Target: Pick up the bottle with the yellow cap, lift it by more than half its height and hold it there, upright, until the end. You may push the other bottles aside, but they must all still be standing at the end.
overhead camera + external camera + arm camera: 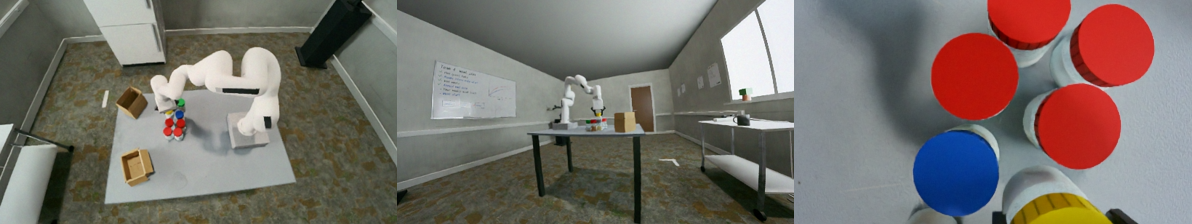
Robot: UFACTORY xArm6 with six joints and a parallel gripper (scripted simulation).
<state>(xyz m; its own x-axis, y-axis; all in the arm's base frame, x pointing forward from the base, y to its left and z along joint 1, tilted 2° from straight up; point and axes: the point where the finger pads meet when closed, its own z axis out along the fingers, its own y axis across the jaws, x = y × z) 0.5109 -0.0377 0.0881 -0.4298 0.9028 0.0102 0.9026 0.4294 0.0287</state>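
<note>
The yellow-capped bottle [1056, 207] is at the bottom edge of the wrist view, between my dark fingertips. My gripper [168, 109] is shut on it and holds it upright above the other bottles; in the side view the yellow cap [598, 114] sits above the cluster on the table. Below stand several red-capped bottles [975, 76], a blue-capped bottle [956, 172] and a green-capped bottle [180, 103], all upright on the grey table [198, 153]. The overhead view shows the red caps [174, 128] and the blue cap [179, 114] close together.
Two open cardboard boxes sit on the table, one at the far left corner [131, 102] and one near the front left [137, 166]. My arm's base [248, 134] stands at the table's right side. A white cabinet [131, 29] stands behind.
</note>
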